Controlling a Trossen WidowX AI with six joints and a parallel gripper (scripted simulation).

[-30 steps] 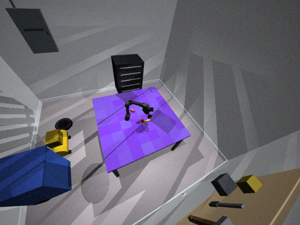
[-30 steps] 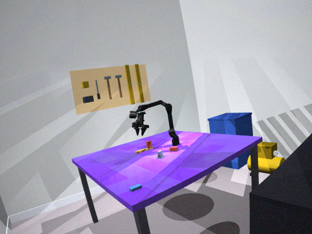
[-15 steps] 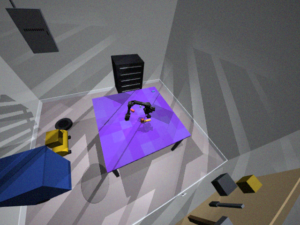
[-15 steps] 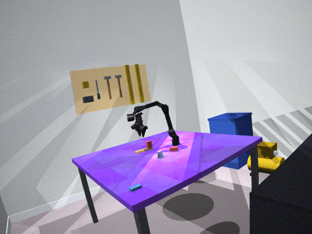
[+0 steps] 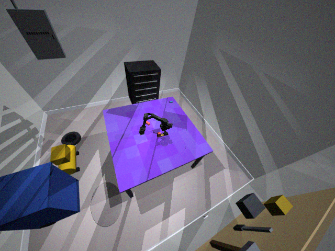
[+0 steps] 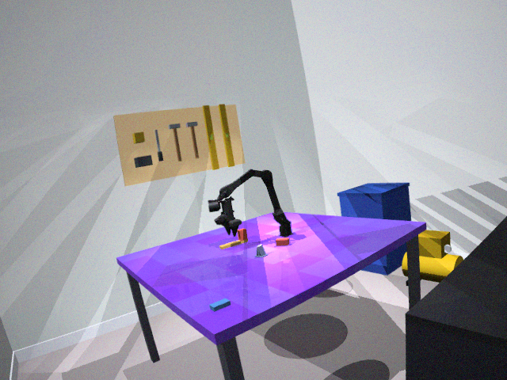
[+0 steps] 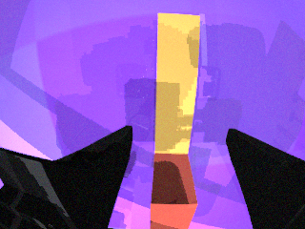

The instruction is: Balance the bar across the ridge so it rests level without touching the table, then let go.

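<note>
The bar [image 7: 175, 83] [image 6: 230, 244] [image 5: 160, 134] is a long yellow strip with a red block on one end. It lies flat on the purple table [image 6: 286, 282] [image 5: 140, 162]. My gripper [image 7: 181, 134] [image 6: 233, 232] [image 5: 164, 129] is open and hangs just above the bar, one finger on each side, near the join of the red and yellow parts. It holds nothing. The ridge [image 6: 260, 250] is a small grey wedge that stands on the table a short way from the bar.
A loose red block [image 6: 281, 241] [image 5: 147, 123] lies by the arm's base. A small blue block [image 6: 219, 304] [image 5: 170, 101] lies near a table corner. A black drawer cabinet [image 5: 143, 81] stands behind the table.
</note>
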